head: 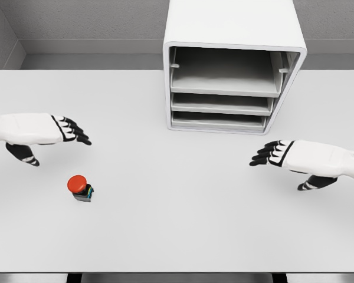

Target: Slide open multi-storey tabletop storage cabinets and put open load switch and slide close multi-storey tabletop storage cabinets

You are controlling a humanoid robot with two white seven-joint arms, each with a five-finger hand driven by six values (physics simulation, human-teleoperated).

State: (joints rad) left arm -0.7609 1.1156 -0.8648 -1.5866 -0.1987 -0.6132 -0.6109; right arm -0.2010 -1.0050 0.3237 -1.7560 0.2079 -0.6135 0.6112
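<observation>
— What carries everything here?
— A plain white table (183, 230), filling most of the view.
— What rests on it?
— At the far side, right of the middle, a white storage cabinet (233, 35) with three trays showing in its front. Near the left, well apart from it, a load switch (80, 188) with a red cap.

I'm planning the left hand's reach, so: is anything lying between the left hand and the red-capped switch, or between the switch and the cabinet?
Nothing visible does. The left hand hovers open above and left of the load switch, with only bare table between them. The stretch from the switch to the storage cabinet is bare tabletop too.
</observation>
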